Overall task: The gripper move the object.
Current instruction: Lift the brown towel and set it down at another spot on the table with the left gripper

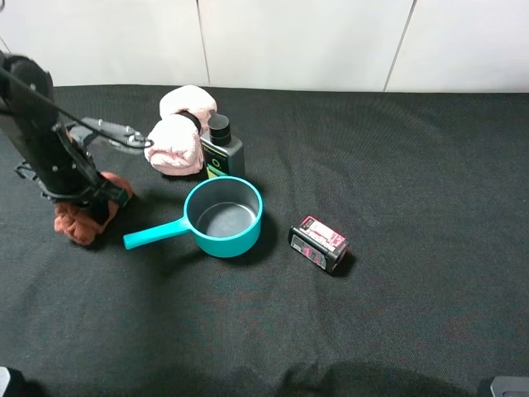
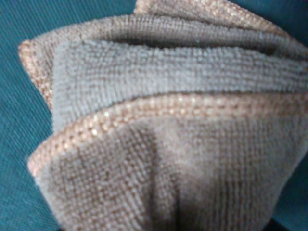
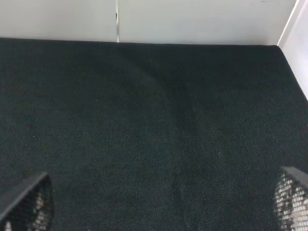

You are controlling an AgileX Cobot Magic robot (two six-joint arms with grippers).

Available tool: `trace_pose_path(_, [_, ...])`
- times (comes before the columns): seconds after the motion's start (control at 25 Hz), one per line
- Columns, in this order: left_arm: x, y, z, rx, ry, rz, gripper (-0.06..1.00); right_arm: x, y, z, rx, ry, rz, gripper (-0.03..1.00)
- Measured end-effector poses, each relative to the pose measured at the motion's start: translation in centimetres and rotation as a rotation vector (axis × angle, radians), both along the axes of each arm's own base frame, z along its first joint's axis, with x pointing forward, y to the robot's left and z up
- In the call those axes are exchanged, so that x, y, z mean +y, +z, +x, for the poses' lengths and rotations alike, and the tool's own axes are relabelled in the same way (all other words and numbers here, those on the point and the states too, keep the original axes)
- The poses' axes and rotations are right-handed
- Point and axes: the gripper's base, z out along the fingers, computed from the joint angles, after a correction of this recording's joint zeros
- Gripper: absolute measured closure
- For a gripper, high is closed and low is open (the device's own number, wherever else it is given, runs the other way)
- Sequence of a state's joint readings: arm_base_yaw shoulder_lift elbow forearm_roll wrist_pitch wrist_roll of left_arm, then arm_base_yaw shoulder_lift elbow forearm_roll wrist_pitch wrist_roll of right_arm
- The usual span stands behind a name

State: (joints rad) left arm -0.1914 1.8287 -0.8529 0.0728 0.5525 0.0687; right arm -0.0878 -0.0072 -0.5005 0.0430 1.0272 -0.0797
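Rust-brown cloth [image 2: 168, 144] fills the left wrist view, lying far left near the teal pan [image 1: 223, 217]. Left gripper [image 1: 92, 203] is down on it, though I can't tell whether it has closed. Looks like the grasp step, with a firm pinch then a lift next; right gripper [image 3: 159, 202] spread wide.

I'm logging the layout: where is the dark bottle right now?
In the exterior high view, the dark bottle stands upright left of centre. It is just behind the teal pot, with the pink towel right beside it on the left.
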Motion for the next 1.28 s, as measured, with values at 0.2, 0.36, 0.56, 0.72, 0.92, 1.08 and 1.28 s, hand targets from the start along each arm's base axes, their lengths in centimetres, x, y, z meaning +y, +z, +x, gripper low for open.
trace_pose_path(0.2, [-0.3, 3.3, 1.8, -0.062, 0.005, -0.008, 0.55, 0.0, 0.0, 0.0, 0.0, 0.0, 0.0, 0.27])
trace_pose_path(0.36, [-1.0, 6.1, 3.5, -0.097, -0.002, -0.01, 0.55, 0.0, 0.0, 0.0, 0.0, 0.0, 0.0, 0.27])
trace_pose_path(0.56, [-2.0, 9.8, 5.6, -0.157, -0.012, -0.02, 0.55, 0.0, 0.0, 0.0, 0.0, 0.0, 0.0, 0.27])
trace_pose_path(0.72, [-3.1, 12.7, 6.8, -0.211, -0.031, -0.032, 0.55, 0.0, 0.0, 0.0, 0.0, 0.0, 0.0, 0.27])
trace_pose_path(0.92, [-4.8, 15.4, 7.6, -0.285, -0.068, -0.055, 0.55, 0.0, 0.0, 0.0, 0.0, 0.0, 0.0, 0.27])
trace_pose_path(1.08, [-6.3, 17.1, 7.7, -0.327, -0.101, -0.071, 0.55, 0.0, 0.0, 0.0, 0.0, 0.0, 0.0, 0.27])
trace_pose_path(1.28, [-8.2, 18.8, 7.9, -0.341, -0.119, -0.087, 0.55, 0.0, 0.0, 0.0, 0.0, 0.0, 0.0, 0.27])
